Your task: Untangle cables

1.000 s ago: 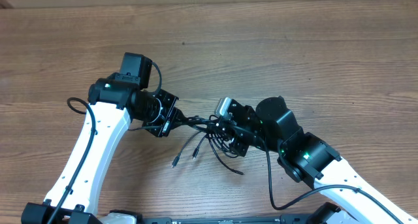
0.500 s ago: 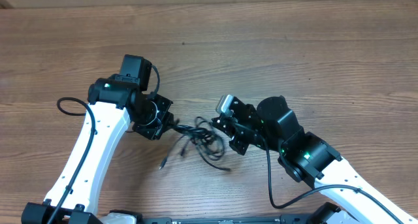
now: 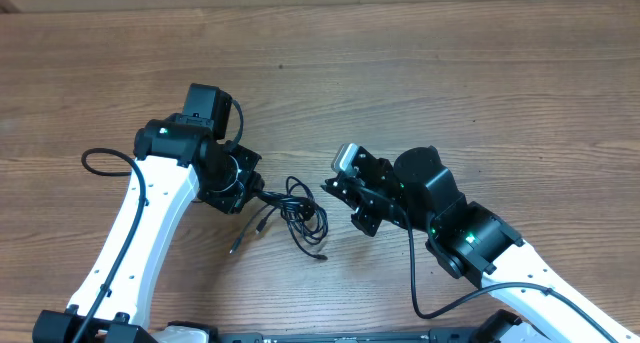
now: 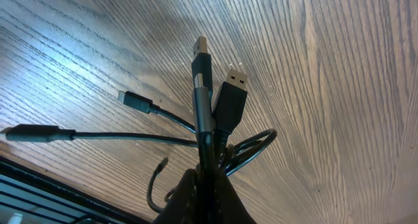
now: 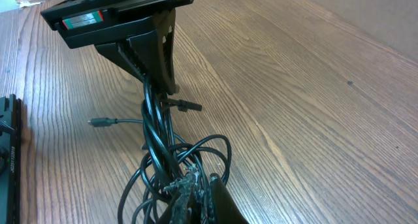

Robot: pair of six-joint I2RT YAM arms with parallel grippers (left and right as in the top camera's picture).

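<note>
Closest to the left wrist camera, the left gripper has its fingers pinched together on a sheaf of the cables. The sheaf stands up out of the grip and blocks the middle of that view. A silver-tipped plug and a black plug sit side by side at its top, and a small plug end trails off to the left over the wooden table. The fingers are cut off by the lower edge, so only their dark tips show. In the right wrist view the right gripper is cropped at the bottom in the same way. Its fingers are closed and the knotted part of the bundle lies right at their tips, but whether any strand is actually pinched there cannot be made out. Beyond that knot, strands run on to the left gripper, whose housing (it carries a red-and-green label) fills the top of the frame. From overhead the bundle hangs above the table between the two grippers, reaching into the left one and just beside the right, with loose ends pointing toward the near edge. The thicker arm cables loop well apart from the bundle.
</note>
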